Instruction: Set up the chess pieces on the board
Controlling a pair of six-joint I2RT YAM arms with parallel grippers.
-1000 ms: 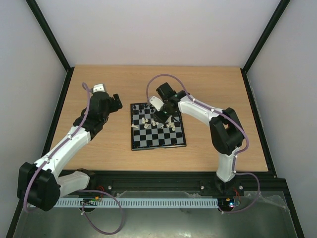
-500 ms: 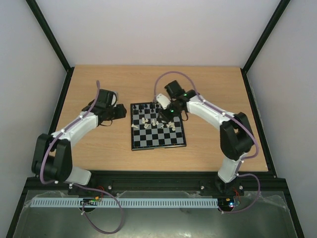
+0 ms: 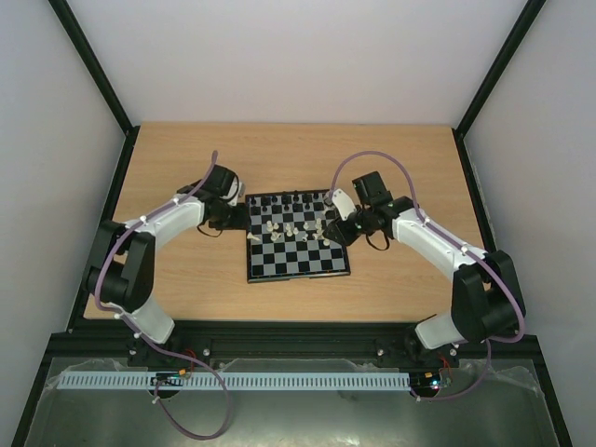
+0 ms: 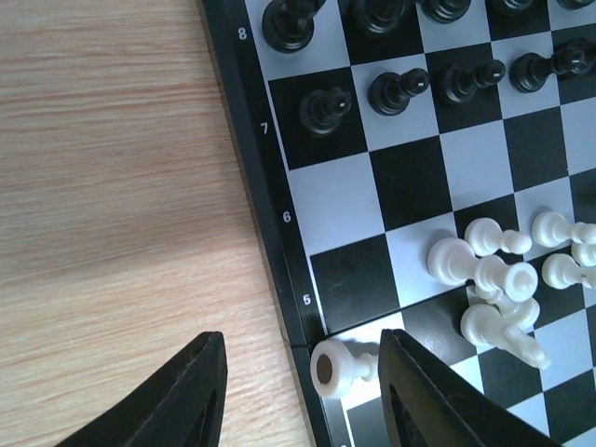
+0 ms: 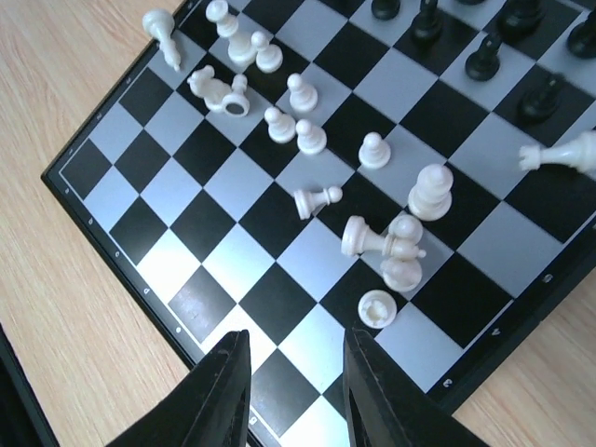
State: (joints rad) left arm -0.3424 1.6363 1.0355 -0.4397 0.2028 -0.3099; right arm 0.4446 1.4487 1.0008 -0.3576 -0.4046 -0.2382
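The board [image 3: 279, 265] lies mid-table. Black chess pieces [image 3: 296, 197] stand along its far rows. Cream-white pieces [image 3: 298, 228] are scattered mid-board, some fallen. My left gripper [image 3: 238, 217] is at the board's left edge. In the left wrist view it [image 4: 303, 396] is open, and a fallen white pawn [image 4: 340, 366] lies between its fingers on the board's [image 4: 326, 196] border. Black pawns [image 4: 400, 90] stand above. My right gripper [image 3: 333, 229] is at the board's right side. In the right wrist view it [image 5: 293, 391] is open and empty over bare squares [image 5: 214, 186], near a white rook [image 5: 377, 307].
The wooden table [image 3: 186, 279] surrounds the board, with black frame rails [image 3: 112, 214] at its sides. Fallen white pieces [image 5: 382, 244] lie close together just beyond the right fingers. A white cluster [image 4: 494, 279] lies to the right of the left gripper.
My left gripper has swung right to the board's left edge. My right gripper has moved from over the board's far middle to its right side.
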